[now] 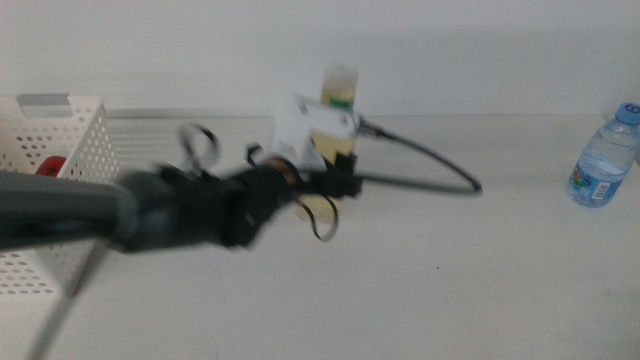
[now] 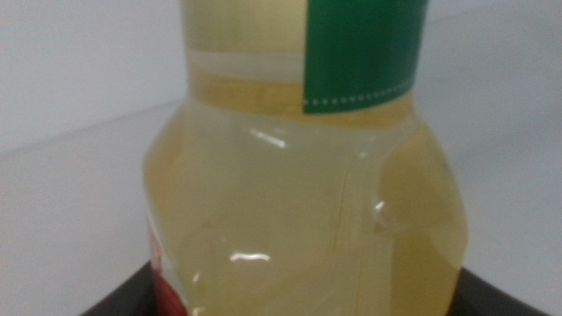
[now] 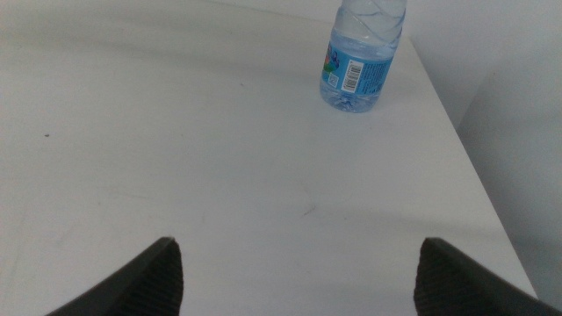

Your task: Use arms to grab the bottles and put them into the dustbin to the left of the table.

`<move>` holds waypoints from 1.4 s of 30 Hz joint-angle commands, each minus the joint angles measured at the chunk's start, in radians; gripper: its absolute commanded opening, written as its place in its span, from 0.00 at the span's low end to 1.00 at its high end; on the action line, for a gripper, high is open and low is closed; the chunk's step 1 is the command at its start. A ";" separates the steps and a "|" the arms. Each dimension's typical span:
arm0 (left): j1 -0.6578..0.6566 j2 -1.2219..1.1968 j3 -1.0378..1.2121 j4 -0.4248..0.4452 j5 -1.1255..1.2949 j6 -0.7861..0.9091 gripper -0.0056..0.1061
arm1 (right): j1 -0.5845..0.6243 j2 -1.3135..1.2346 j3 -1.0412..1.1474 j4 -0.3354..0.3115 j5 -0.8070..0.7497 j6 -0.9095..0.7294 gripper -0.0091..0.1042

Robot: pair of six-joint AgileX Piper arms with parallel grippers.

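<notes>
Middle view: left hand (image 1: 335, 170) pinches the yellow bottle (image 1: 338, 115); water bottle (image 1: 604, 158) well apart (right hand (image 3: 299, 276) spread); dustbin (image 1: 75, 150) beside.

Yellow bottle (image 1: 338, 110) upright; water bottle (image 1: 605, 158) far right.

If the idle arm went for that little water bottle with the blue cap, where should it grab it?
Probably around the labelled middle of the water bottle, coming in level from the side. It stands upright and alone near the table's right edge, and its round body suits the right gripper's wide-open jaws. The left gripper is busy at the yellow bottle.
</notes>
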 commanded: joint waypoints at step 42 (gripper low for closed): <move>0.845 -0.118 -0.770 0.206 1.614 0.049 0.00 | -0.005 -0.027 -0.003 -0.010 -0.071 -0.009 0.73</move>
